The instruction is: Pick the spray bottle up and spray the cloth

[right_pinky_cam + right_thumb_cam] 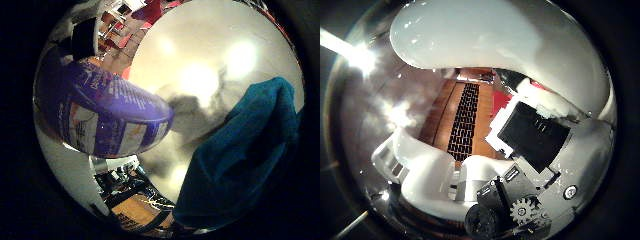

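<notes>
A spray bottle with a purple printed label fills much of the little finger side view, close against my palm. Its smooth white upper part arches across the thumb side view. My right hand shows white and black parts with a gear, and its white fingers are curled in beside the bottle. A crumpled teal cloth lies on the shiny pale table, beyond the bottle's lower end and apart from it.
Bright light reflections spot the table around the cloth. Past the table's edge lies a wooden floor with a dark grid mat and a red patch. Furniture stands in the room behind.
</notes>
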Action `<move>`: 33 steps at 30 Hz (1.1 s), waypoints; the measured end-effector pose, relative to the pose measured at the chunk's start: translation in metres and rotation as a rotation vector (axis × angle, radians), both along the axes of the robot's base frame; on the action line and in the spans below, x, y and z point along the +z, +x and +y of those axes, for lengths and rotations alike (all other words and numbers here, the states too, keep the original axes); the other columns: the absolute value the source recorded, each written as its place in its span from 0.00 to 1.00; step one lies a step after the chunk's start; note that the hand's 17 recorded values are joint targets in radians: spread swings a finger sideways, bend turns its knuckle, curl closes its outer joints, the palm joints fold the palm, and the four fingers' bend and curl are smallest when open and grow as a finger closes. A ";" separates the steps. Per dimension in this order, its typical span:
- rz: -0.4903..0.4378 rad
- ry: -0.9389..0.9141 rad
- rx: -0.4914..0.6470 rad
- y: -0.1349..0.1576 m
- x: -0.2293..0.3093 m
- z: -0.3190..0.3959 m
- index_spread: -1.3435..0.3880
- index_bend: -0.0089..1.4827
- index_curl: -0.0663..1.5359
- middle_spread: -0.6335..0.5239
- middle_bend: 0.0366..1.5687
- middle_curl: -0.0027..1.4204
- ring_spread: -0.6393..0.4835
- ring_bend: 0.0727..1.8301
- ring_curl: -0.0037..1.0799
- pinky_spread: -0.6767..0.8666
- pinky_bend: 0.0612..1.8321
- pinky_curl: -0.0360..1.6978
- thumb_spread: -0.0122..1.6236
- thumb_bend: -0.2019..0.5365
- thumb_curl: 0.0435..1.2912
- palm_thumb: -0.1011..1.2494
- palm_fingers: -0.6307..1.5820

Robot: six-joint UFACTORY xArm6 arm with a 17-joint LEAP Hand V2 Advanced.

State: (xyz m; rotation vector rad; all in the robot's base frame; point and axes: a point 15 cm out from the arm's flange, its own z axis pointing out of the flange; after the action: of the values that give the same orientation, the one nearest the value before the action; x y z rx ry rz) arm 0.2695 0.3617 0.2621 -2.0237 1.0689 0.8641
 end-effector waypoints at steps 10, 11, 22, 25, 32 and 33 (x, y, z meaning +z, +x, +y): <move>-0.007 -0.002 0.021 0.008 -0.010 0.006 0.67 0.76 0.52 0.48 0.88 0.47 0.40 0.74 0.64 0.30 0.54 0.73 0.61 0.25 0.56 0.77 0.81; -0.003 -0.004 0.021 0.009 -0.012 0.006 0.67 0.75 0.52 0.48 0.87 0.46 0.41 0.73 0.63 0.29 0.53 0.71 0.61 0.24 0.56 0.77 0.81; -0.009 -0.007 0.031 0.009 -0.012 0.006 0.63 0.47 0.47 0.45 0.73 0.41 0.39 0.66 0.52 0.19 0.52 0.53 0.50 0.23 0.52 0.71 0.77; -0.017 -0.010 0.036 0.009 -0.012 0.005 0.60 0.29 0.45 0.42 0.66 0.40 0.37 0.64 0.51 0.15 0.55 0.50 0.48 0.23 0.52 0.71 0.70; -0.018 -0.001 0.060 0.004 -0.005 0.007 0.53 0.13 0.40 0.39 0.49 0.37 0.34 0.62 0.48 0.14 0.52 0.45 0.57 0.24 0.47 0.69 0.53; -0.018 0.000 0.070 0.002 -0.003 0.007 0.53 0.14 0.40 0.39 0.48 0.37 0.35 0.60 0.47 0.15 0.50 0.45 0.59 0.24 0.46 0.68 0.50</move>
State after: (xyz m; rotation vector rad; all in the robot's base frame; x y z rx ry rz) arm 0.2719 0.3689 0.2587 -2.0756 0.9929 0.8797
